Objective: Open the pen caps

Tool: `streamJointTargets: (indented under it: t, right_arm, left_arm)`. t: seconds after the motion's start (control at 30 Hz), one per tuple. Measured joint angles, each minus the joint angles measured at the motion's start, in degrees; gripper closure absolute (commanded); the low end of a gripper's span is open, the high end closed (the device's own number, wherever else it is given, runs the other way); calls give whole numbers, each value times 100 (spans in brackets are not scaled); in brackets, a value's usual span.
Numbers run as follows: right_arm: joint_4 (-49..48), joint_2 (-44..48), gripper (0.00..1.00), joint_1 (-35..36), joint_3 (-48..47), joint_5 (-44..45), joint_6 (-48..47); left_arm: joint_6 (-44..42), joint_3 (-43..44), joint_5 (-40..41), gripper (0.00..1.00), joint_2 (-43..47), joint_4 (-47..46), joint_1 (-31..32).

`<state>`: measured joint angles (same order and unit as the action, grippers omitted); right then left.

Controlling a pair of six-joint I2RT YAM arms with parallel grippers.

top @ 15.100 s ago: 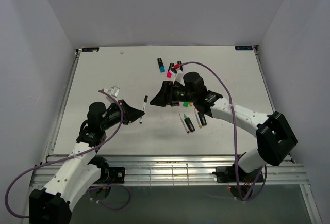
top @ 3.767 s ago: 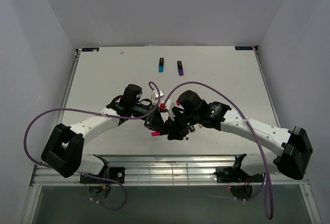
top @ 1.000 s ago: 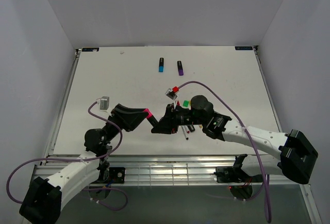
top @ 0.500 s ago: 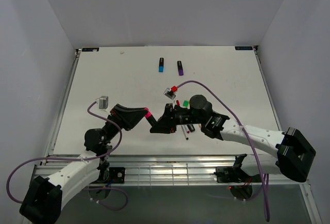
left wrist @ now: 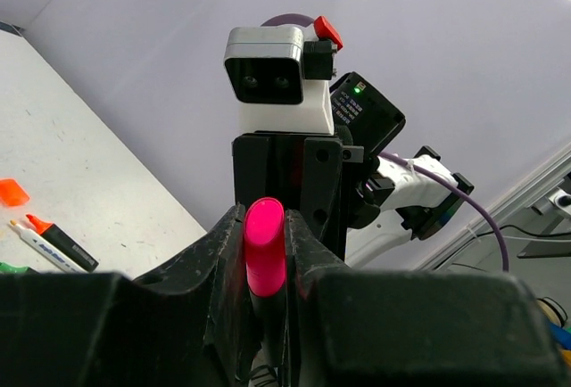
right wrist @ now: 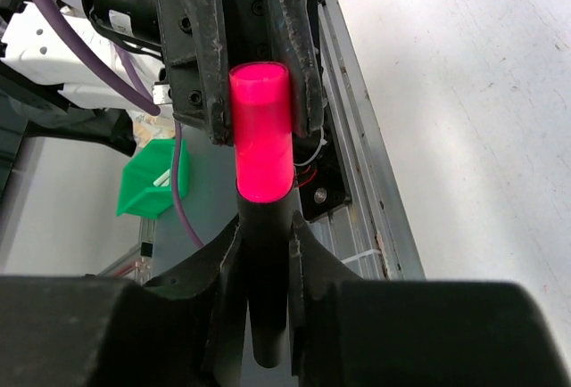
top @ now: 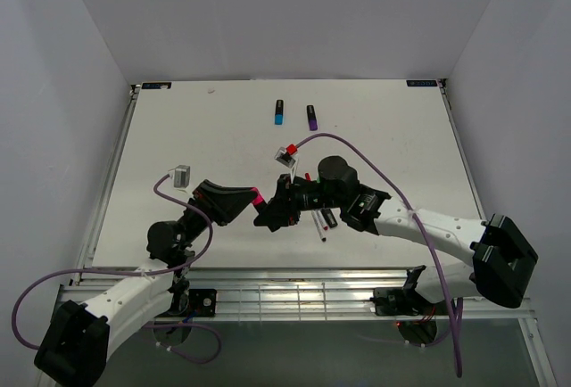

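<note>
We see the two arms meeting well above the near middle of the tabletop point(top: 178, 137), end to end along one marker. The left end effector point(left wrist: 265, 218) is clenched on the pink cap point(right wrist: 260, 133), with a finger pressed against each side of it. The right end effector point(right wrist: 266, 231) is clamped around the black marker body point(right wrist: 266, 298), just behind the point where the pink plastic begins. In the right wrist view the cap sits flush against the body and we see no gap between them. From above, the marker is held off the tabletop, slanting between the two end effectors with the pink end toward the left arm.

Farther back on the tabletop we find two more markers lying side by side but apart. One wears a blue cap point(top: 279, 119) and the other a purple cap point(top: 313, 124), and both caps are on. In the left wrist view an orange cap point(left wrist: 11, 193) lies loose on the tabletop. Near it lie an uncapped orange-tipped marker point(left wrist: 62, 240) and, just beside that, a thin white pen point(left wrist: 34, 241). More pens lie under the right arm, among them a thin white one and a dark marker beside it.
</note>
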<state>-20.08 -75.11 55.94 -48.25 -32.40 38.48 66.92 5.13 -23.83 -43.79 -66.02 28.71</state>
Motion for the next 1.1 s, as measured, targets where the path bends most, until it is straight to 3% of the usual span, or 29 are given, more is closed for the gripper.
streamJointTargets:
  t: [0.07, 0.1, 0.33, 0.57, 0.67, 0.73, 0.8, 1.1]
  right_arm:
    - [7, -13, 92, -7, 0, -20, 9]
    - [13, -17, 92, -9, 0, -33, 11]
    - [63, -107, 92, -61, 0, -31, 44]
    - [46, -109, 92, -70, -20, -116, 76]
    - [31, -111, 92, -72, -20, -127, 92]
    - [31, -114, 92, -76, -20, -129, 101]
    - [31, -118, 92, -85, -20, -138, 116]
    - [0, -136, 92, -87, 9, -131, 111]
  left_arm:
    - [-2, 0, -17, 73, -17, 4, 0]
    - [-4, 2, -28, 56, -37, 4, 0]
    - [-2, 17, -232, 53, -214, 2, 9]
    - [-17, 20, -236, 71, -216, 33, 4]
    - [2, 20, -234, 74, -227, 33, 2]
    - [20, 22, -238, 83, -271, -15, 2]
    - [24, 26, -238, 100, -321, -63, 2]
    - [57, 9, 87, 100, -190, 118, 20]
